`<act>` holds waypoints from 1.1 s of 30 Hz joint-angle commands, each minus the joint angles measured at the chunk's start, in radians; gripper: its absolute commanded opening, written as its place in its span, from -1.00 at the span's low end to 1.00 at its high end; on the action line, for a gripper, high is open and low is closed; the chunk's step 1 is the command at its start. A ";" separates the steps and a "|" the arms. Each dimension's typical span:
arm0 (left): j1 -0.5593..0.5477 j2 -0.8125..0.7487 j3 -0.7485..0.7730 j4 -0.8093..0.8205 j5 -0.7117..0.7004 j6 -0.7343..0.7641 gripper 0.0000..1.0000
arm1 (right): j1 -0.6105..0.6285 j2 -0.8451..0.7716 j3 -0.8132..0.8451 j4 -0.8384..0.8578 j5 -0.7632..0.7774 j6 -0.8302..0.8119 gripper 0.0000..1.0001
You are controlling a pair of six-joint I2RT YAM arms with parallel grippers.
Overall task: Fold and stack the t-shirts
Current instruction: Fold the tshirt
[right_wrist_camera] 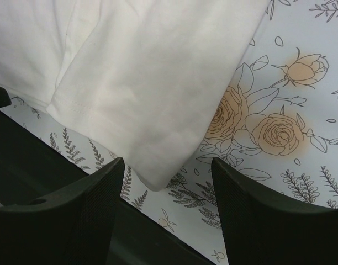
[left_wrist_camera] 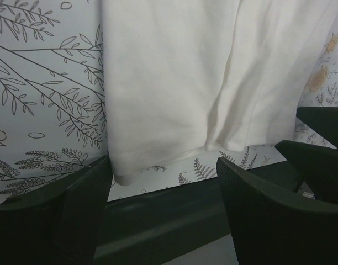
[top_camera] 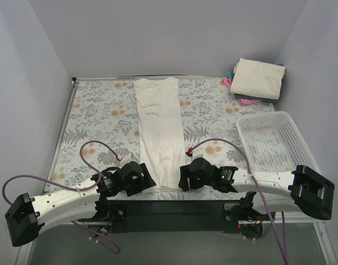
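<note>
Covering the table, a floral-print cloth [top_camera: 97, 110] lies between plain grey panels [top_camera: 158, 33]. A long cream t-shirt [top_camera: 160, 132] is folded into a strip down its middle. At the t-shirt's near left corner the left gripper [top_camera: 142, 179] stands with jaws parted, clasping nothing; at its near right corner the right gripper [top_camera: 185, 178] gapes likewise. Right of the t-shirt sit a white lattice basket [top_camera: 262, 116] and, level with its collar, a stack of folded t-shirts [top_camera: 257, 78].

Plain pale lavender-grey walls [top_camera: 169, 33] on three sides; rectangular table [top_camera: 97, 110] with grey-leaf and orange-rose printed covering; even, soft light.
</note>
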 commanded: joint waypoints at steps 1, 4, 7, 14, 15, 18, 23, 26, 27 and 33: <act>-0.040 0.037 -0.040 -0.111 0.036 -0.046 0.38 | 0.021 0.019 -0.002 -0.004 0.021 0.030 0.16; -0.078 0.046 -0.048 -0.127 0.031 -0.071 0.32 | 0.030 0.014 -0.004 -0.010 0.026 0.036 0.11; -0.095 0.057 -0.048 -0.143 0.013 -0.086 0.24 | 0.036 0.022 -0.004 -0.014 0.034 0.043 0.03; -0.097 0.000 -0.080 -0.159 -0.004 -0.134 0.20 | 0.047 0.048 0.014 -0.019 0.035 0.037 -0.15; -0.097 -0.015 -0.085 -0.160 -0.007 -0.146 0.19 | 0.049 0.049 0.018 -0.020 0.037 0.036 -0.17; -0.097 -0.032 -0.091 -0.168 -0.015 -0.164 0.08 | 0.052 0.054 0.021 -0.020 0.040 0.035 -0.28; -0.097 -0.012 -0.088 -0.159 -0.023 -0.169 -0.41 | 0.052 0.060 0.021 -0.027 0.049 0.033 -0.46; -0.097 0.011 -0.082 -0.153 -0.027 -0.169 -0.56 | 0.052 0.059 0.019 -0.031 0.061 0.033 -0.53; -0.097 0.019 -0.080 -0.153 -0.030 -0.171 -0.56 | 0.052 0.059 0.021 -0.033 0.066 0.032 -0.53; -0.097 0.003 -0.082 -0.180 -0.058 -0.221 -0.37 | 0.052 0.056 0.022 -0.039 0.072 0.027 -0.56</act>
